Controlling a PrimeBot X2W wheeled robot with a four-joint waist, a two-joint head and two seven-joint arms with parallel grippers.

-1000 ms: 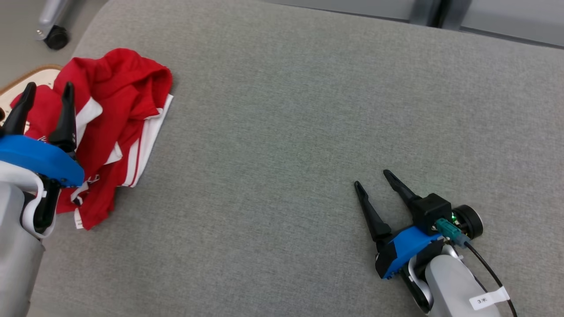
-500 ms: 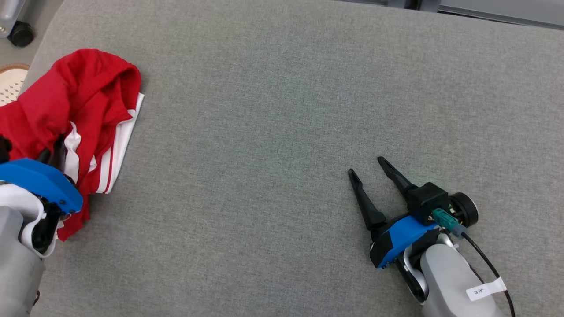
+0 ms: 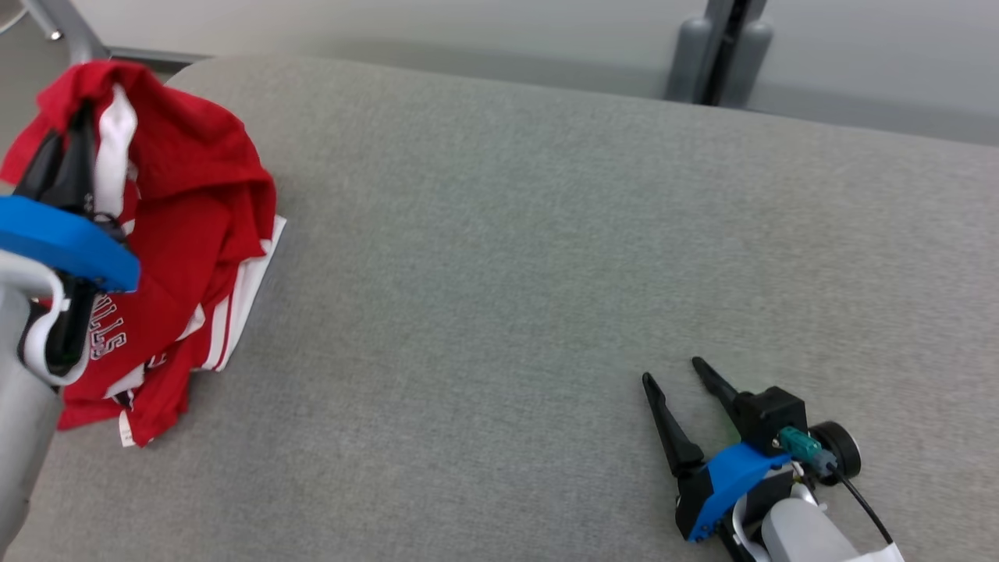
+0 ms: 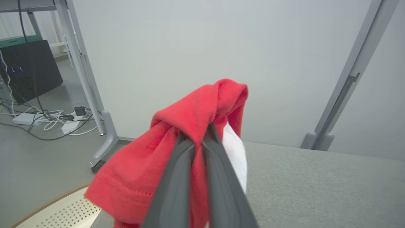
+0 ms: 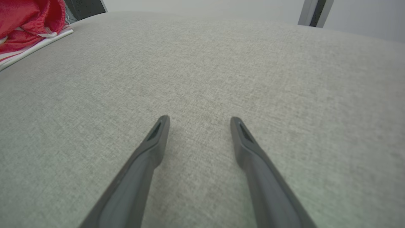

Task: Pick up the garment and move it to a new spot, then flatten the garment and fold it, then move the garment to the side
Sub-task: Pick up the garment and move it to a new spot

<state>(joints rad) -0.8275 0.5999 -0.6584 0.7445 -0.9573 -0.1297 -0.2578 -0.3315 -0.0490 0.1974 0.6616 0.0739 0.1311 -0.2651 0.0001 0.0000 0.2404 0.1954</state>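
Here: one red garment [image 3: 195, 226], with white stripes and white lettering, at the left edge of the grey padded surface [image 3: 499, 257]. Its upper folds are bunched and held aloft, and its lower part lies heaped on the padding.

- Left gripper [image 4: 196, 134]: fingers pressed together on a red fold, cloth draped over both tips.
- Right gripper [image 3: 671, 370]: fingers spread wide, holding nothing, low over bare padding and well apart from the garment.
- Beyond the far edge: grey upright post [image 3: 722, 51] against a pale wall.
- On the floor to the left: tangled cables [image 4: 47, 117], black box [image 4: 28, 69], round perforated pale panel [image 4: 63, 209].
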